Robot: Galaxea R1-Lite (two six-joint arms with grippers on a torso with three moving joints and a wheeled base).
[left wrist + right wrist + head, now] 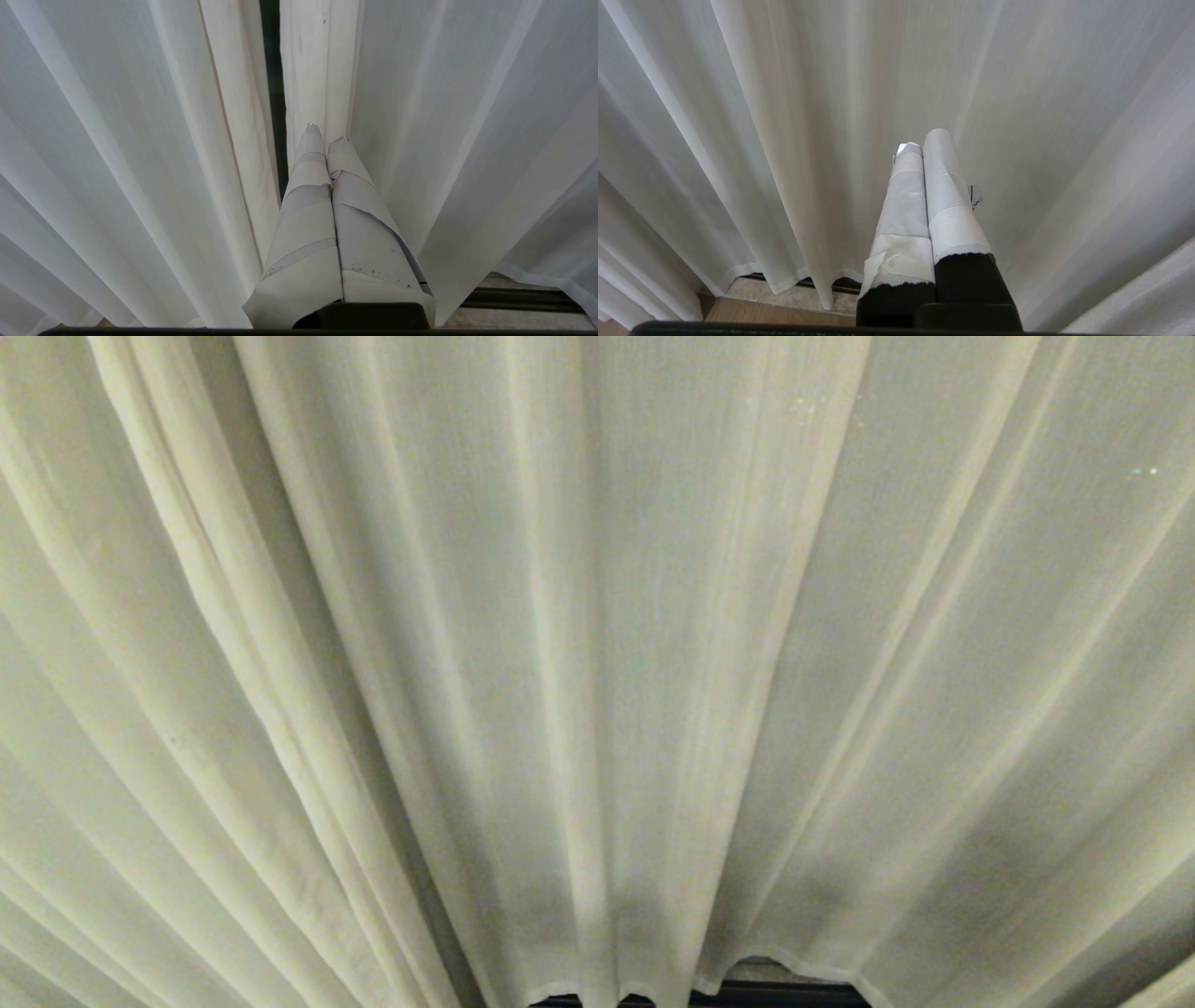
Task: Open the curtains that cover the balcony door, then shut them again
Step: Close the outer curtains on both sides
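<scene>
Before the drawn curtains (597, 616), both grippers, left (323, 133) and right (924, 140), jaws apparently closed, empty

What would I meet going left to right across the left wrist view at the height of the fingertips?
Pleated sheer curtain panel → dark gap between the panels → shut left gripper against the next panel's edge fold → more sheer pleats.
</scene>
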